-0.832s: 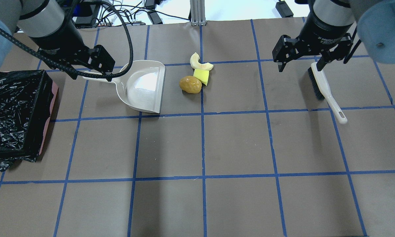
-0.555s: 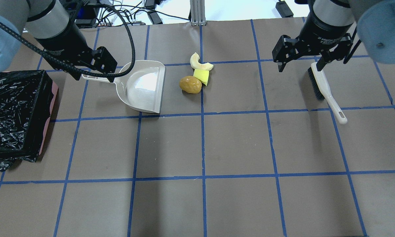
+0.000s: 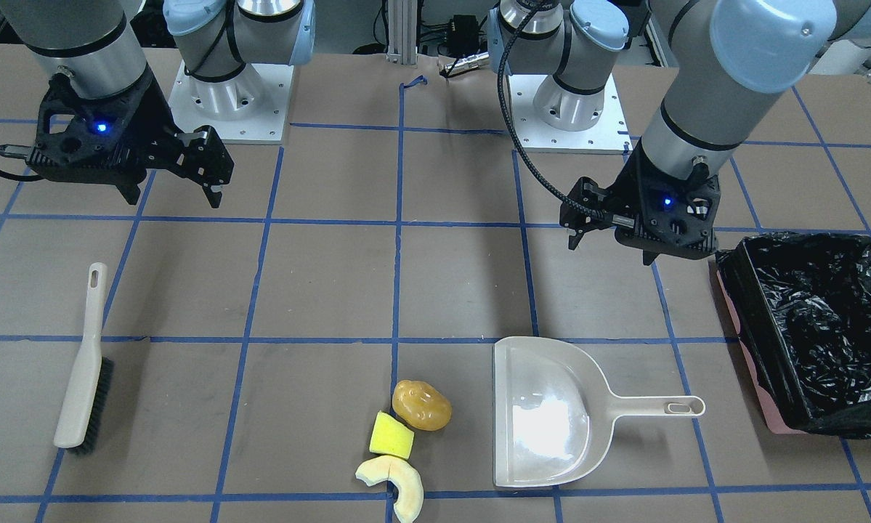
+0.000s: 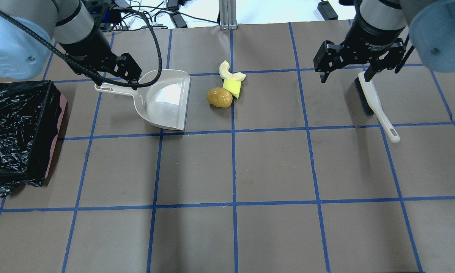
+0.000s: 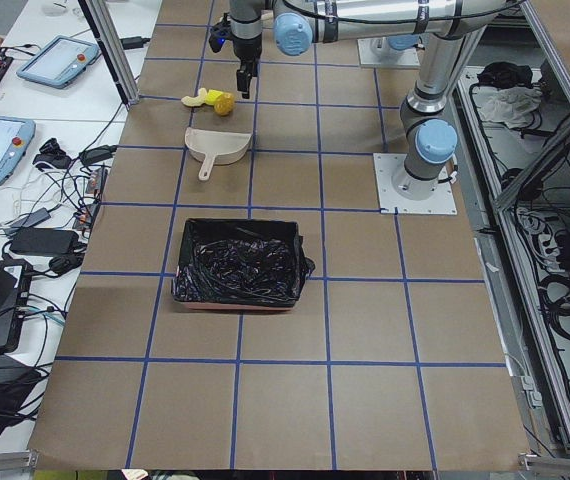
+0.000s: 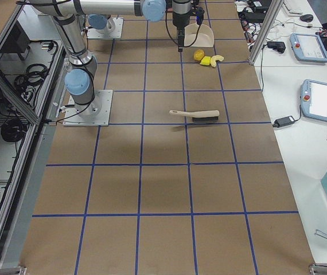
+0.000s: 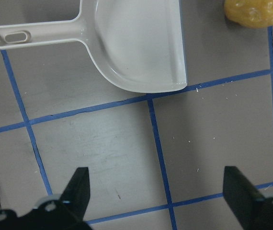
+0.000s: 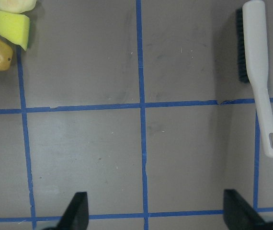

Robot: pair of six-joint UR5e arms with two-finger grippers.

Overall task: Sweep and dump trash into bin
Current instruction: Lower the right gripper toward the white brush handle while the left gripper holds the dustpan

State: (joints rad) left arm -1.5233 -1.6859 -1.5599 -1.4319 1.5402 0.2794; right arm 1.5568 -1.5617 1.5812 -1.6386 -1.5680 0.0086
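Trash: lumpy orange potato [image 4: 219,97], yellow wedge [image 4: 232,88] and pale crescent [image 4: 229,72] are lying on the counter [image 4: 273,167], at 3 o'clock of the dustpan [image 4: 166,100].
Left claw [image 7: 156,172]: gaping wide, sliding closer to the dustpan.
Right claw [image 8: 155,194]: gaping wide, not moving.

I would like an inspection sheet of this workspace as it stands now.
Surface: brown table cover with a blue tape grid.
Job's things: potato-like piece, yellow wedge and cream crescent clustered beside the open edge of the dustpan; brush lying apart; black-lined bin on the table.
Clutter: nothing seen.
Grippers: left gripper and right gripper open, holding nothing.
Cables: black cable hangs from the left arm above the dustpan.
Surroundings: loose wires behind the table; tablets on a side bench.
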